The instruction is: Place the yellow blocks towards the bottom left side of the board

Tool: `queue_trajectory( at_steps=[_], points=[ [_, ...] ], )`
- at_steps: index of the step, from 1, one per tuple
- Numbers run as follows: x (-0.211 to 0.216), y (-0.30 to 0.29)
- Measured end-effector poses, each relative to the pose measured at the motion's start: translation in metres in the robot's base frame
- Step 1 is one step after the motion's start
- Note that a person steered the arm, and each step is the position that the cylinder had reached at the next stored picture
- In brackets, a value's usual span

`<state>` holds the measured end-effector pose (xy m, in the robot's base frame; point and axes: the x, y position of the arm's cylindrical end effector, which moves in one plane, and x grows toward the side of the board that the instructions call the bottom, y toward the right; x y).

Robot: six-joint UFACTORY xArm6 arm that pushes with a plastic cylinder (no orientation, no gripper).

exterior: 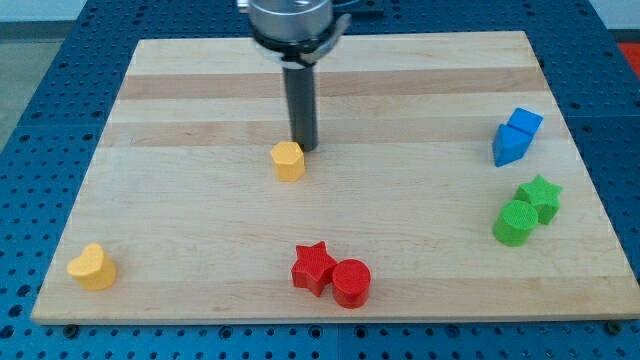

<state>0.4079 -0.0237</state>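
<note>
Landmark: yellow hexagonal block (288, 160), mid-counter (200, 220). My tip (304, 147) sits just beside it, up and to the view's right; contact can't be told. Tool is a plain rod, no jaws, holding nothing. Yellow heart-shaped block (92, 267) is far down-left of the hexagon, near the counter's bottom-left corner. Wood between the two is open. Red star (313, 267) touching red cylinder (351, 283) lie below the hexagon. Blue blocks (516, 137), green star (540, 197) and green cylinder (515, 222) are far right. No readable markings.
</note>
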Motion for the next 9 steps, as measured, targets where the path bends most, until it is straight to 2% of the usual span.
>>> queue_trajectory(
  at_steps=[1,3,5,7,8,9],
  points=[
    [0.006,0.004],
    [0.032,-0.052],
    [0.083,-0.096],
    [0.112,-0.072],
    [0.124,-0.098],
    [0.116,-0.130]
  ],
)
